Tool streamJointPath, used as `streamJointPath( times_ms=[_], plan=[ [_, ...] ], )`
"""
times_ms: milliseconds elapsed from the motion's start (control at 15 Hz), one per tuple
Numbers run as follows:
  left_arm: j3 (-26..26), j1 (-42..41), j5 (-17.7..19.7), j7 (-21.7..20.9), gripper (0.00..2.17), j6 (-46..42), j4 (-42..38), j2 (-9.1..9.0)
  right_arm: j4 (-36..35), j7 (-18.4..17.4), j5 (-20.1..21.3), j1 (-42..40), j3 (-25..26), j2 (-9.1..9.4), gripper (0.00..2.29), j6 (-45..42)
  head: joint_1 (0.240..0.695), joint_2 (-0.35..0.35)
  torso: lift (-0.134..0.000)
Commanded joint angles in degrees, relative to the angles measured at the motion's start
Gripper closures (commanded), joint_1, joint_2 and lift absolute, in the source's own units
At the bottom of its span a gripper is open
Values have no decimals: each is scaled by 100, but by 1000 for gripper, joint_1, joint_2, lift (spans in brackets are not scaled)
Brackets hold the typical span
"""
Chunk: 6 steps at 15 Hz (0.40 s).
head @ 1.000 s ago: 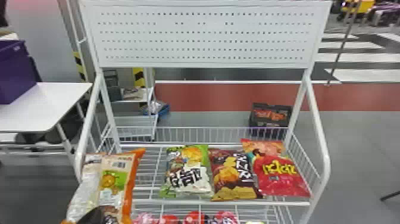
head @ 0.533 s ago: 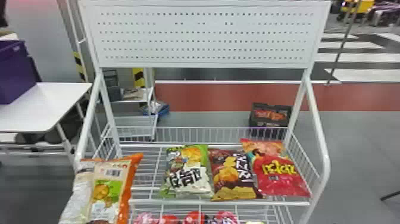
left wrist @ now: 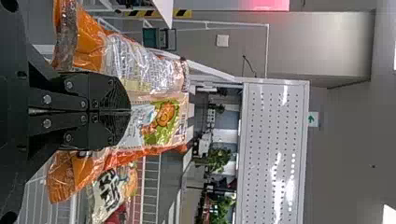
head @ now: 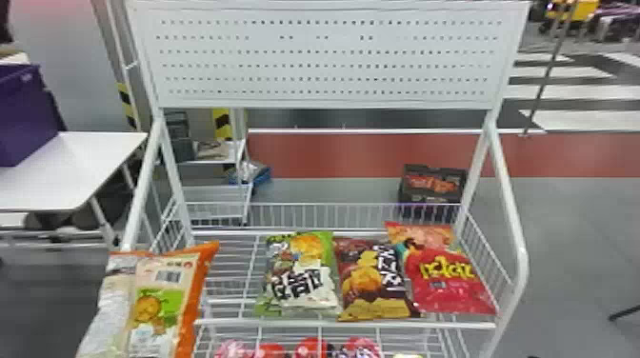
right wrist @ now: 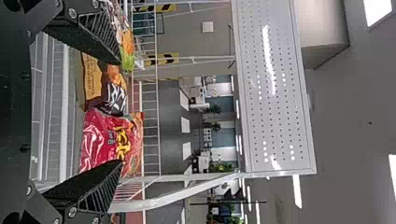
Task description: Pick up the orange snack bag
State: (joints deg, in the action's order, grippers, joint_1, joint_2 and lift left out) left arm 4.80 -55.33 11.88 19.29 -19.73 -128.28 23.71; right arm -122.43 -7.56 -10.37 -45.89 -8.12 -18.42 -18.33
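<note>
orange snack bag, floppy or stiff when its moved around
The orange snack bag is probably light and floppy, its film wrinkled beside the left gripper pinching it. The glossy wrapper may slip if that pinch is loose.

left gripper (left wrist: 129, 111): matte black, flat plates, blunt rounded ends, fine ribbing near the tips. pale metal screws (left wrist: 46, 99) stud the linkage. black housing (left wrist: 13, 93) behind, dark round recesses.
right gripper (right wrist: 120, 112): black too; wedge-shaped fingers (right wrist: 100, 30), slanted ribs along the sides, bright screws at the knuckles.

The orange snack bag (head: 147, 304) looks glossy plastic, the rack (head: 513, 209) metal.
</note>
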Motion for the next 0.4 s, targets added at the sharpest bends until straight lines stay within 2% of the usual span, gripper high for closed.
streamJointPath(
  times_ms=[0, 333],
  plan=[
    [-129, -31, 25, -22, 1379, -35, 5, 2, 0, 0, 0, -8, 12, 5, 140, 1, 499, 0, 0],
    [-225, -57, 87, -31, 1379, -175, 84, -6, 0, 0, -9, -34, 21, 14, 140, -34, 499, 0, 0]
  ],
)
